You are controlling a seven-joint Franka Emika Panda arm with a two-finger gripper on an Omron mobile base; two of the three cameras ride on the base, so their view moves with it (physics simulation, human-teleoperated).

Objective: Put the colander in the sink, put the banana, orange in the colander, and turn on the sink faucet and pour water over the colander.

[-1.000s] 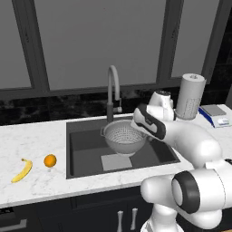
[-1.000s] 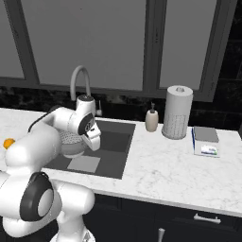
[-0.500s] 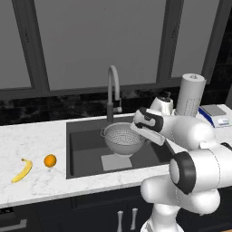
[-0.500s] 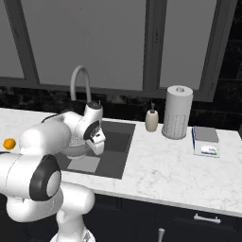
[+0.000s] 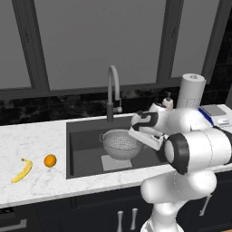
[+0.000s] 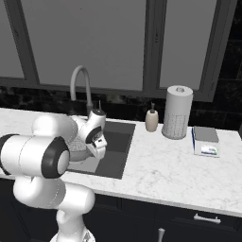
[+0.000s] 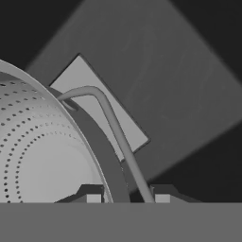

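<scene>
The silver perforated colander (image 5: 120, 144) hangs low inside the dark sink (image 5: 84, 156), just above the lighter square (image 7: 101, 111) on its floor. My gripper (image 5: 135, 134) is shut on the colander's right rim. In the hand view the rim and its thin wire handle (image 7: 113, 127) run down between my gripper's fingertips (image 7: 126, 196), with the colander (image 7: 38, 156) on the left. The banana (image 5: 21, 170) and the orange (image 5: 50, 160) lie on the marble counter left of the sink. Behind the basin rises the grey gooseneck faucet (image 5: 112, 90), with no water running.
A white paper-towel roll (image 6: 177, 112) and a soap dispenser (image 6: 151, 119) stand at the back right of the counter. A flat grey and blue box (image 6: 205, 141) lies further right. Dark windows and a black backsplash close the back.
The colander has come down a little deeper into the sink with my gripper still on its rim. Banana and orange have stayed put.
</scene>
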